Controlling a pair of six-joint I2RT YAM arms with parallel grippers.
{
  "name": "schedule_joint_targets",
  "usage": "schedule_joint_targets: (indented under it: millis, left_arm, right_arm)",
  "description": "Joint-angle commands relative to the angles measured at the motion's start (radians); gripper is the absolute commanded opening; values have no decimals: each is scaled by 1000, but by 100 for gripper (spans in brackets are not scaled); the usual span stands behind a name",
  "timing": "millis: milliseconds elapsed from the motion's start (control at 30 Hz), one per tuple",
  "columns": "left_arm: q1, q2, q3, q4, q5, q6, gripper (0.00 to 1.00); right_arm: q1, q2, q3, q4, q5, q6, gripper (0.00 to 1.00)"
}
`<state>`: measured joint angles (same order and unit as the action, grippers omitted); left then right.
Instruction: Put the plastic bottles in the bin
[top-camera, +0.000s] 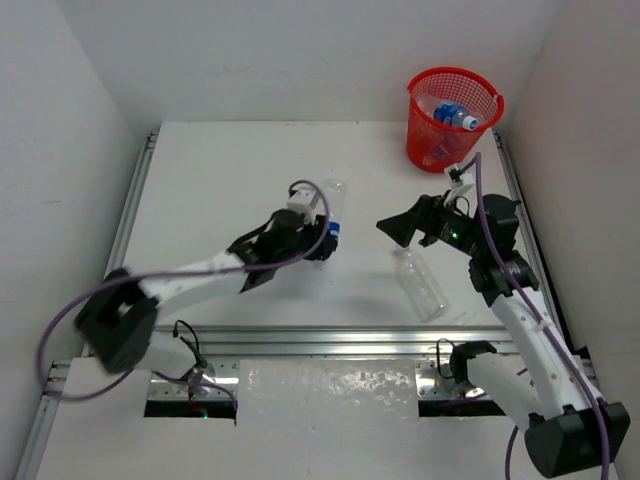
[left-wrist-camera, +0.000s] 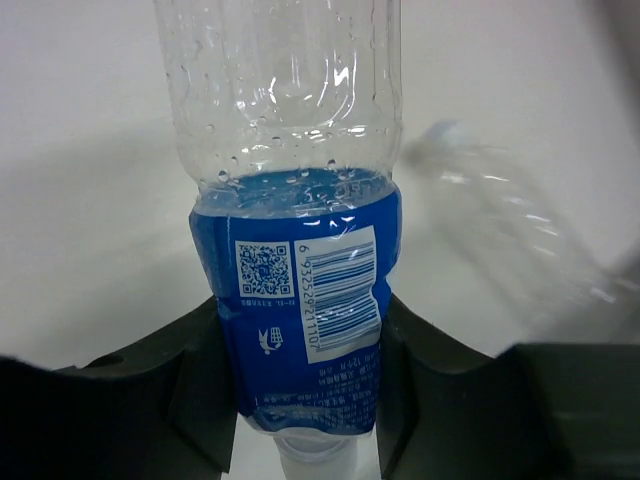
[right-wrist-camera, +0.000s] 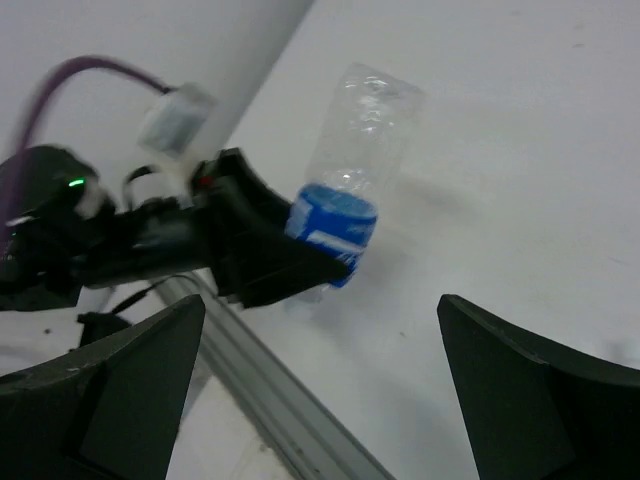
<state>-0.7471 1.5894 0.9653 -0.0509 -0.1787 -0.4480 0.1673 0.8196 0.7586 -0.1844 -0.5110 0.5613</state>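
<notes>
My left gripper (top-camera: 318, 243) is shut on a clear bottle with a blue label (top-camera: 330, 215), (left-wrist-camera: 300, 290), gripping it at the label well above the table; its base points away. It also shows in the right wrist view (right-wrist-camera: 345, 190). An unlabelled clear bottle (top-camera: 420, 283) lies on the table near the right arm, and shows blurred in the left wrist view (left-wrist-camera: 520, 230). My right gripper (top-camera: 400, 228), (right-wrist-camera: 320, 380) is open and empty, raised above the table. The red mesh bin (top-camera: 452, 118) stands at the back right with bottles (top-camera: 452, 115) inside.
White walls enclose the table on the left, back and right. An aluminium rail (top-camera: 330, 340) runs along the near edge, also seen in the right wrist view (right-wrist-camera: 270, 400). The left arm's purple cable (top-camera: 180, 275) loops above the table.
</notes>
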Motion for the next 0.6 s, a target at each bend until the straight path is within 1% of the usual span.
schedule_joint_targets:
  millis: [0,33,100,167,233,333,400,433,467,500,533,567]
  left_arm:
    - [-6,-300,-330,604,324,60,0]
    - [3,-381,-402,687,472,46,0]
    - [15,-446,-441,745,559,32,0]
    - [17,-473,-483,782,645,5,0]
    - [15,-490,-491,798,679,-6,0]
    - [18,-488,-478,807,734,-29,0]
    - [17,-490,-473,816,746,-34,0]
    - [18,-488,-462,812,748,-35,0]
    - [17,-491,-456,803,743,-32,0]
    - [18,-494,-448,774,736,-26,0]
    - [18,-500,-433,754,705,-18,15]
    - [18,-508,-427,696,676,-14,33]
  right_arm:
    - [12,82,-41,463,-302,213,99]
    - [33,149,-45,581,-366,271,99]
    - [64,220,-35,637,-362,279,99]
    - [118,260,13,645,-348,247,99]
    - [161,308,65,637,-354,218,99]
    - [204,345,103,619,-347,195,99]
    - [224,360,117,603,-345,180,98]
    - [225,374,120,606,-359,178,81]
    - [225,378,122,609,-369,180,55]
    - [225,383,125,603,-365,173,22]
    - [225,377,123,562,-330,158,0]
    - [225,372,123,539,-308,144,0]
